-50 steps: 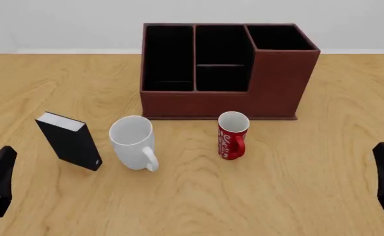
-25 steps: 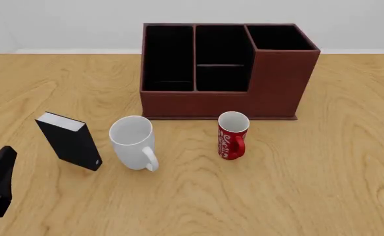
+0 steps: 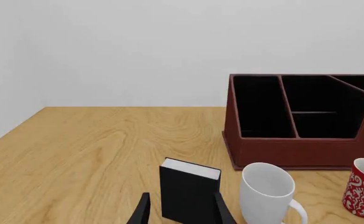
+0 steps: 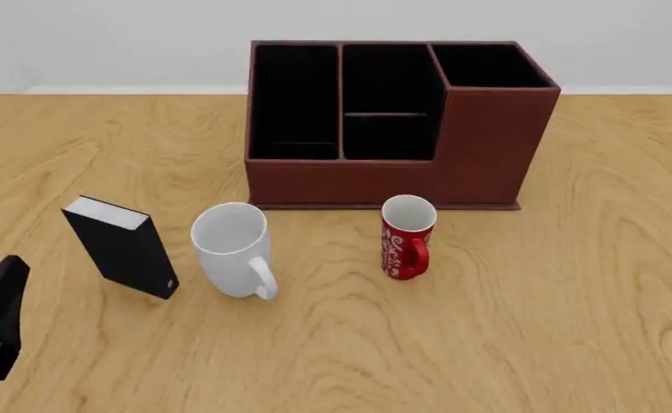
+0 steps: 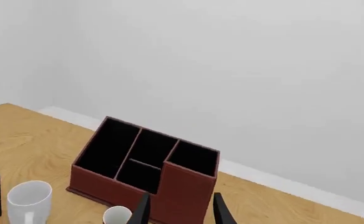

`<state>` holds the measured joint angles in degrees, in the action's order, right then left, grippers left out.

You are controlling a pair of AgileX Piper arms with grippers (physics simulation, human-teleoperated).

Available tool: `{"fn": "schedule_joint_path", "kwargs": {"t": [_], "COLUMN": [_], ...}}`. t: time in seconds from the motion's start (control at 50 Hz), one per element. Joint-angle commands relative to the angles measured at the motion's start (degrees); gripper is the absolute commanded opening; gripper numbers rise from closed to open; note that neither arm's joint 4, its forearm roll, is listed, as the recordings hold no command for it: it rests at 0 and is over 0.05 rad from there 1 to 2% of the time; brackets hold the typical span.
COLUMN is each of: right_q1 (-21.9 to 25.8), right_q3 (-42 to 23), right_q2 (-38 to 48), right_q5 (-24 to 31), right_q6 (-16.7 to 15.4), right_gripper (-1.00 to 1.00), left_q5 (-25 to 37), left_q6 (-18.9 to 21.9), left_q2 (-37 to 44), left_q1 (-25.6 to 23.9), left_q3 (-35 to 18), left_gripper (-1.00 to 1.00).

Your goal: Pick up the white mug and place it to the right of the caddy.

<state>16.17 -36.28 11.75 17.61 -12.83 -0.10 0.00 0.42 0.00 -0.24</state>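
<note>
1. The right gripper (image 5: 178, 210) has left the front view since a second ago, fingers spread and holding nothing; likely repositioning.
2. The left gripper (image 3: 179, 211) stays low, spread, empty.
3. The white mug (image 4: 236, 249) stands untouched before the caddy (image 4: 393, 125), beside the red mug (image 4: 407, 237) and black box (image 4: 122, 246).
4. Wooden table (image 4: 520, 327), plain white wall beyond.

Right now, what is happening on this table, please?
Nothing is being held. The white mug stands upright in front of the caddy, between a black box and a red mug. The left gripper is open and low at the near left. The right gripper is open, raised, looking across the table towards the caddy.
</note>
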Motion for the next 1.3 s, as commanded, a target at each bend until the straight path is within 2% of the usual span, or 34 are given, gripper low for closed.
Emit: {"fn": "schedule_joint_path", "kwargs": {"t": [0.02, 0.14, 0.18, 0.2, 0.4, 0.54, 0.6, 0.68, 0.84, 0.88, 1.16, 1.3], "right_q1": [5.4, 7.2, 9.5, 8.4, 13.9, 16.3, 18.0, 19.2, 21.8, 22.8, 24.8, 27.7], "right_q3": [-7.5, -10.0, -10.4, -10.9, -15.3, -16.6, -17.7, -18.1, -18.9, -19.5, -21.3, -22.4], "right_q2": [8.2, 11.7, 13.6, 13.4, 21.6, 25.3, 27.2, 29.0, 33.4, 34.8, 39.3, 43.7], "right_q5": [2.3, 2.5, 1.7, 2.0, 1.0, 0.0, -0.3, -1.5, -3.4, -3.4, -3.2, -4.2], "right_q6": [-3.9, -5.2, -6.0, -5.5, -5.4, -8.2, -7.6, -8.7, -8.0, -7.1, -5.7, -5.4], "right_gripper": [1.00, 1.00, 1.00, 1.00, 1.00, 1.00, 1.00, 1.00, 1.00, 1.00, 1.00, 1.00], "left_q5": [0.0, 0.0, 0.0, 0.0, 0.0, 0.0, 0.0, 0.0, 0.0, 0.0, 0.0, 0.0], "left_q6": [0.0, 0.0, 0.0, 0.0, 0.0, 0.0, 0.0, 0.0, 0.0, 0.0, 0.0, 0.0], "left_q2": [0.0, 0.0, 0.0, 0.0, 0.0, 0.0, 0.0, 0.0, 0.0, 0.0, 0.0, 0.0], "left_q1": [0.0, 0.0, 0.0, 0.0, 0.0, 0.0, 0.0, 0.0, 0.0, 0.0, 0.0, 0.0], "left_q3": [0.0, 0.0, 0.0, 0.0, 0.0, 0.0, 0.0, 0.0, 0.0, 0.0, 0.0, 0.0], "left_gripper": [1.00, 1.00, 1.00, 1.00, 1.00, 1.00, 1.00, 1.00, 1.00, 1.00, 1.00, 1.00]}}
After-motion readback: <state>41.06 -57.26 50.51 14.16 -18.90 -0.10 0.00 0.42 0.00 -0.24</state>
